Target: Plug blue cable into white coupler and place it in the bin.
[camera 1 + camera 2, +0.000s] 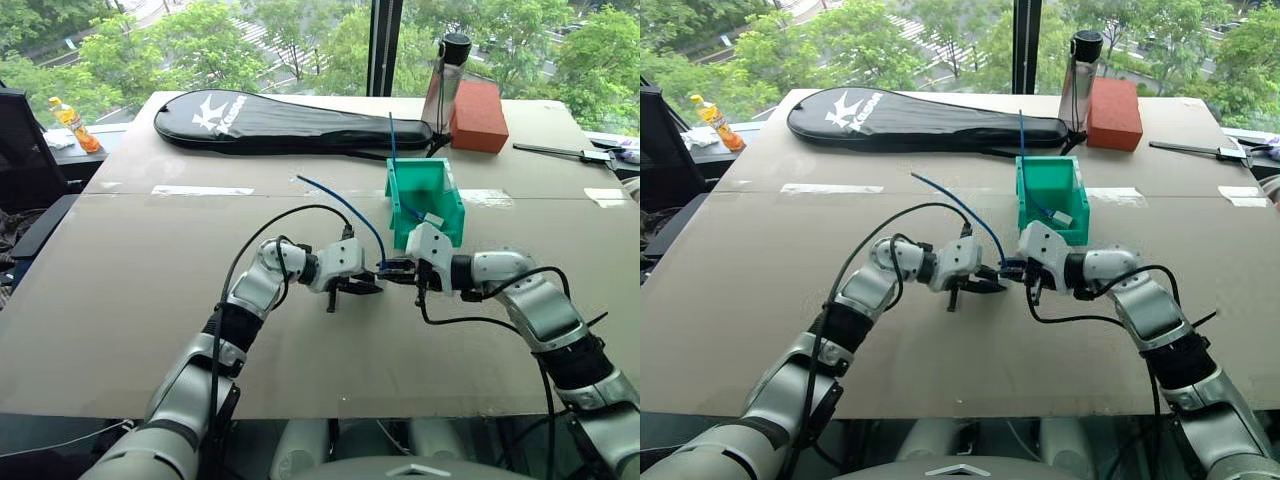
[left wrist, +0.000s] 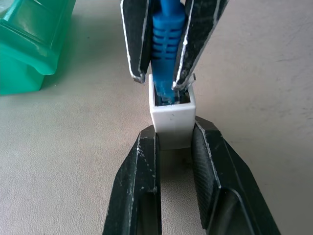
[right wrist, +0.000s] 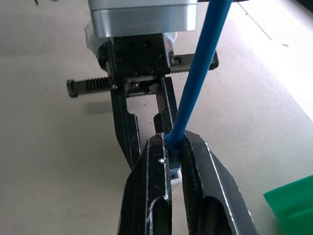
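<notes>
Your left claw (image 2: 173,142) pinches the white coupler (image 2: 172,116), your right claw (image 2: 161,78) pinches the blue cable (image 2: 167,39) plug seated in it.

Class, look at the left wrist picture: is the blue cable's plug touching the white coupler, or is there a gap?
Touching. In the left wrist view the blue cable has its plug end sunk inside the socket of the white coupler.
</notes>
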Available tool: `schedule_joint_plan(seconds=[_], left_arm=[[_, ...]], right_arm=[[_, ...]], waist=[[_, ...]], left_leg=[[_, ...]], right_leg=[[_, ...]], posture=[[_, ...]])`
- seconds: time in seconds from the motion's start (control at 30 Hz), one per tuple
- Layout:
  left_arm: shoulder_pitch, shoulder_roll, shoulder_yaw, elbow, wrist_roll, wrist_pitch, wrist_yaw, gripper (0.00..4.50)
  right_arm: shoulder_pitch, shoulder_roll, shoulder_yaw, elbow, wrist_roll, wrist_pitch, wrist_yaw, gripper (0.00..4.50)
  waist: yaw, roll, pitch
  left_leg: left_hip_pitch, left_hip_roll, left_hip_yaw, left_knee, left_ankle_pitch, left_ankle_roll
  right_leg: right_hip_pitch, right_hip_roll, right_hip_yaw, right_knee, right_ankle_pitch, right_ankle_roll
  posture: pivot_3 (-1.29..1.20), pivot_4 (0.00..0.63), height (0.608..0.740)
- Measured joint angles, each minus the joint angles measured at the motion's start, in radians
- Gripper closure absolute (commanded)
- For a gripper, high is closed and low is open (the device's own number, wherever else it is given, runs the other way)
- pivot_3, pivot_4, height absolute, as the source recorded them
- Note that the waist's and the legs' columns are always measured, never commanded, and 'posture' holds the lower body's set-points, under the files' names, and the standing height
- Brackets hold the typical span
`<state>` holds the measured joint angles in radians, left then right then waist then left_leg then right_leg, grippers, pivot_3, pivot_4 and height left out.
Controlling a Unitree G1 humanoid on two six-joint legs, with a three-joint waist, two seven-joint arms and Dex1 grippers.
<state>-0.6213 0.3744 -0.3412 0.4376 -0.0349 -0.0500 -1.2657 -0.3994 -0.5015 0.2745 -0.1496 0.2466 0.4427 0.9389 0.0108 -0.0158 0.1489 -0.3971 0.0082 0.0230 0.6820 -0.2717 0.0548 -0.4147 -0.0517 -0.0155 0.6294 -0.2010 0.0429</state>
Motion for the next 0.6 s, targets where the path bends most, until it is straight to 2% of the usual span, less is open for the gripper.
schedule_joint_plan(seconds=[0.07,0.17,0.3,0.33,0.37,0.43,0.53,0.6], left_arm=[[0.008,-0.008,0.023,-0.047,-0.051,0.063,0.001,4.22],[-0.003,-0.010,0.059,-0.125,-0.109,0.168,0.005,4.22],[-0.057,-0.040,0.120,-0.217,-0.207,0.411,0.067,4.22],[-0.107,-0.067,0.146,-0.234,-0.251,0.542,0.113,4.22],[-0.121,-0.071,0.154,-0.236,-0.262,0.572,0.125,4.22],[-0.233,-0.111,0.187,-0.229,-0.301,0.770,0.220,4.22],[-0.433,-0.183,0.245,-0.100,-0.322,0.953,0.345,4.22],[-0.565,-0.233,0.289,0.036,-0.320,0.999,0.433,4.22]], right_arm=[[0.034,-0.001,-0.075,-0.083,0.069,0.040,-0.021,2.08],[0.051,-0.033,-0.191,-0.250,0.158,0.092,-0.051,0.85],[0.123,-0.054,-0.389,-0.482,0.313,0.168,-0.139,0.85],[0.176,-0.073,-0.469,-0.563,0.343,0.193,-0.187,0.85],[0.189,-0.077,-0.485,-0.578,0.347,0.199,-0.197,0.85],[0.327,-0.105,-0.566,-0.659,0.323,0.213,-0.256,0.85],[0.486,-0.085,-0.643,-0.725,0.287,0.229,-0.335,0.85],[0.564,-0.074,-0.689,-0.768,0.254,0.226,-0.387,0.85]], waist=[[0.003,0.001,0.003],[0.005,0.001,0.003],[0.009,0.001,0.004],[0.012,0.001,0.004],[0.011,0.001,0.004],[0.011,0.000,0.004],[0.013,-0.002,0.005],[0.005,-0.002,0.005]], left_leg=[[-0.005,-0.001,0.000,0.002,0.000,0.000],[-0.006,-0.001,-0.001,0.002,0.000,0.000],[-0.007,-0.002,-0.004,0.001,0.000,0.000],[-0.008,-0.002,-0.005,0.002,0.000,0.000],[-0.007,-0.002,-0.005,0.002,0.000,0.000],[-0.008,-0.003,-0.005,0.003,0.000,0.000],[-0.008,-0.003,-0.006,0.003,0.000,0.000],[-0.006,-0.004,-0.003,0.003,0.000,0.000]], right_leg=[[-0.005,-0.001,0.001,0.002,0.000,0.000],[-0.004,-0.002,-0.001,0.001,0.000,0.001],[-0.003,-0.002,-0.004,0.000,0.000,0.001],[-0.003,-0.002,-0.005,-0.001,0.000,0.001],[-0.003,-0.002,-0.005,-0.001,0.000,0.002],[-0.002,-0.002,-0.005,-0.002,-0.001,0.002],[-0.002,-0.001,-0.005,-0.002,-0.002,0.007],[-0.001,-0.001,-0.003,-0.002,-0.002,0.008]], posture=[[0.00,0.150,0.740],[0.00,0.150,0.740],[0.00,0.150,0.740],[0.00,0.150,0.740],[0.00,0.150,0.740],[0.00,0.150,0.740],[0.00,0.150,0.740],[0.00,0.150,0.740]])
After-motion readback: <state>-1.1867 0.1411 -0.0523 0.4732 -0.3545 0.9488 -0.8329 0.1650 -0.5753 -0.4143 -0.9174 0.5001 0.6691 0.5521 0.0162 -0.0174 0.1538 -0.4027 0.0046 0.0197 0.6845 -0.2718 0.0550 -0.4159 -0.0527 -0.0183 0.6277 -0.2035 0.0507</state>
